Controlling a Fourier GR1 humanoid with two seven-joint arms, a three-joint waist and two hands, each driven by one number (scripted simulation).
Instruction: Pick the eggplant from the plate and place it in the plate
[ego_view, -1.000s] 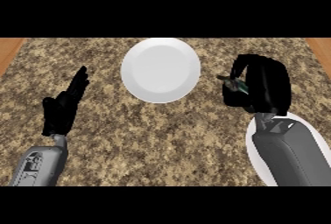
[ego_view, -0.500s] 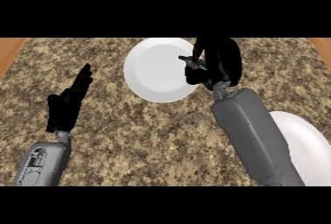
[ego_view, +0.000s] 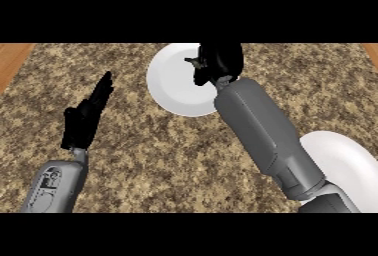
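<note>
My right hand (ego_view: 219, 61) hangs over the right part of the white plate (ego_view: 173, 85) at the counter's far middle. Its fingers are curled round a dark thing, the eggplant (ego_view: 198, 64), of which only a small tip shows at the hand's left side. The grey right forearm (ego_view: 262, 130) runs from the lower right up to the plate and covers the plate's right rim. A second white plate (ego_view: 341, 161) lies at the lower right, partly behind that forearm, with nothing on its visible part. My left hand (ego_view: 85, 116) rests open at the left, fingers straight.
The speckled brown stone counter (ego_view: 162, 160) fills the view. Wooden strips show at the far left corner (ego_view: 13, 55) and far right corner (ego_view: 370, 47).
My right hand has carried the eggplant from the right side leftward and farther away, from beside the far plate to over it. The near right plate has stayed in view. The left hand stayed still.
</note>
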